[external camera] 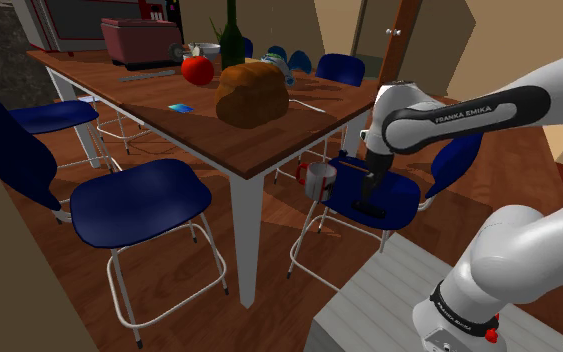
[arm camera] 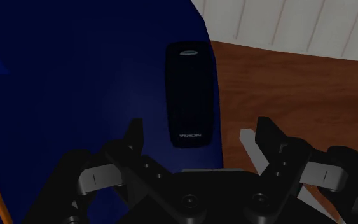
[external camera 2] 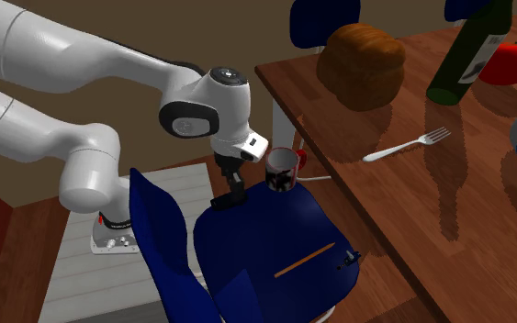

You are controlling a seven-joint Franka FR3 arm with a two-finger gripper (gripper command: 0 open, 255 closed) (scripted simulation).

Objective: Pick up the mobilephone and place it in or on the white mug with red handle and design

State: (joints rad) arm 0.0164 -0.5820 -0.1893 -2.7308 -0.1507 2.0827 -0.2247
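Claw (arm camera: 198, 132) open, poised above the flat black mobile phone (arm camera: 190, 95), which lies at the blue chair seat (arm camera: 75, 76) edge. Risk: an off-centre closing pushes it overboard. White mug with red handle (external camera 2: 282, 171) stands near on the same seat.

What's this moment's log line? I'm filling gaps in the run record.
gripper: open, above mobilephone | mobilephone: flat on blue chair seat, unheld | mug: upright on same seat
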